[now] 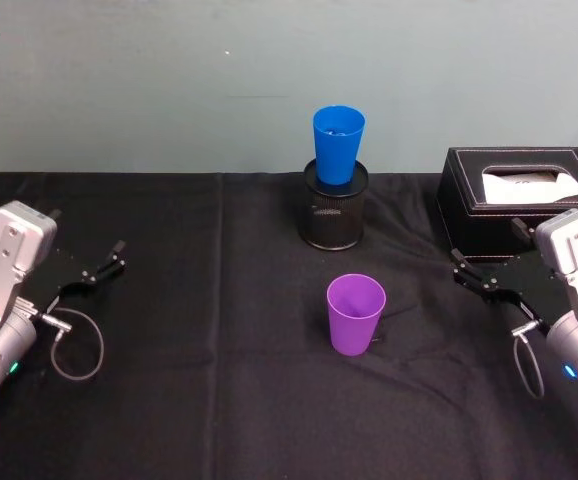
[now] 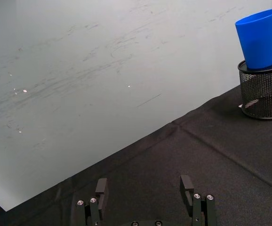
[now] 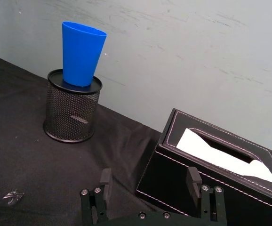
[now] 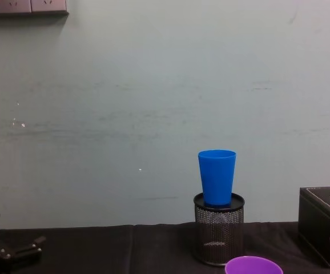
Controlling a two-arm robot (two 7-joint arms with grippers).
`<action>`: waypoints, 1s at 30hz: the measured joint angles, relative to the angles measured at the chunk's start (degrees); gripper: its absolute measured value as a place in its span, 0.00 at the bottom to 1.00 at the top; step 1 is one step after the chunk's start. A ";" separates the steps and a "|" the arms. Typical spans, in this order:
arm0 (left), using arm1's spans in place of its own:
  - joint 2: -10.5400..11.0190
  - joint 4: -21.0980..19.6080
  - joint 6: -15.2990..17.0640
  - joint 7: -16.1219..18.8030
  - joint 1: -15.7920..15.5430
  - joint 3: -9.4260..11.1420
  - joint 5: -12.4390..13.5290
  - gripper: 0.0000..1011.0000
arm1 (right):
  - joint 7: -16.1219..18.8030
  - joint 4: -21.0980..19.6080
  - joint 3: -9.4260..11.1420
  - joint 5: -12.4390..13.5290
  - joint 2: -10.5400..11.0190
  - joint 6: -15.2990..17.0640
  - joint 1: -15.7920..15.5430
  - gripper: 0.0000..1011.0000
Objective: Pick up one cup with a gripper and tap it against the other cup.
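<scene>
1. Black cloth covers the table (image 1: pixel 219 400); its front edge is out of frame.
2. Left gripper (image 1: pixel 107 268) hovers above the table's left side, well apart from both cups. Jaws stand wide with nothing between them, clear in the left wrist view (image 2: pixel 144 188). Chest view cuts it off at the lower left corner.
3. Purple cup (image 1: pixel 355 313) stands upright, mouth up, at table centre, untouched. Chest view shows only its rim (image 4: pixel 253 265); the rest is cut off by the lower edge.
4. Blue cup (image 1: pixel 337 143) stands upright behind the purple one, seated on top of a black mesh pen holder (image 1: pixel 334 215). Cannot tell how far its base sinks in.
5. Black tissue box (image 1: pixel 524 190) sits far right, with white tissue at its slot; part runs past the frame edge.
6. Right gripper (image 1: pixel 466 272) hovers above the table in front of the box, near it. Jaws are wide and empty in the right wrist view (image 3: pixel 149 181).
</scene>
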 joint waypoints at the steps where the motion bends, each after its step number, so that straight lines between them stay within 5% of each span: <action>1: 0.00 0.00 0.00 0.00 0.00 0.00 0.00 0.99 | 0.00 0.00 0.00 0.00 0.01 0.00 0.00 0.99; 23: 0.00 0.00 -0.01 0.00 0.00 0.00 0.00 0.99 | 0.00 -0.76 0.49 -0.20 0.21 0.13 -0.01 0.99; 30: 0.00 0.00 0.00 0.00 0.00 0.00 0.00 0.99 | 2.25 -4.29 2.41 1.47 1.40 -2.52 -4.10 0.99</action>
